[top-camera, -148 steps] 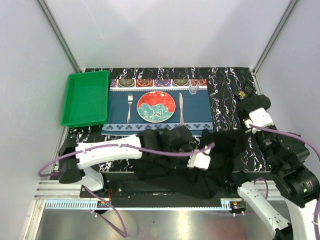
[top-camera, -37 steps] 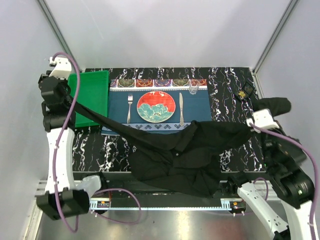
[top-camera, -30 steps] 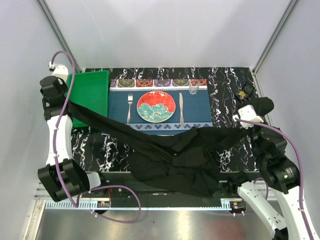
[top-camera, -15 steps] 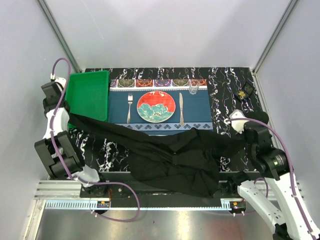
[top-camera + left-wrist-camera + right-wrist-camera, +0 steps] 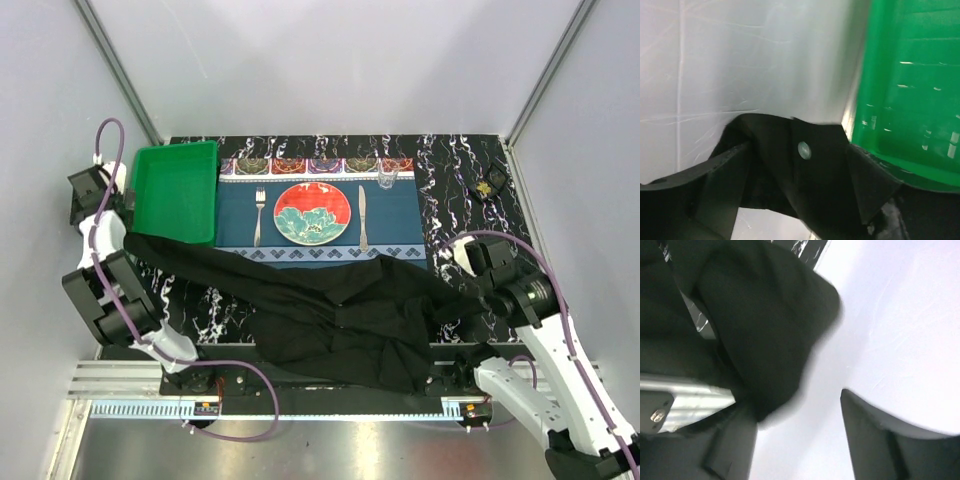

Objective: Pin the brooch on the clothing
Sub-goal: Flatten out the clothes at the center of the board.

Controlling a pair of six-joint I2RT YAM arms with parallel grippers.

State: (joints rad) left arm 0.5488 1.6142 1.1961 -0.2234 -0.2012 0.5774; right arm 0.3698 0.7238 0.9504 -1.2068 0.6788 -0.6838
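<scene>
The shirt (image 5: 340, 320) lies bunched along the table's (image 5: 455, 215) 6 o'clock edge. One sleeve is stretched toward 9 o'clock, up to your left gripper (image 5: 797, 162). Its fingers stand apart, with black cloth and a white button (image 5: 803, 149) filling the gap; can't tell if it's clamped. Your right gripper (image 5: 797, 407) is at 4 o'clock, jaws released, cloth draped against one finger. The brooch (image 5: 485, 187) sits at 2 o'clock on the table, well apart from the shirt.
</scene>
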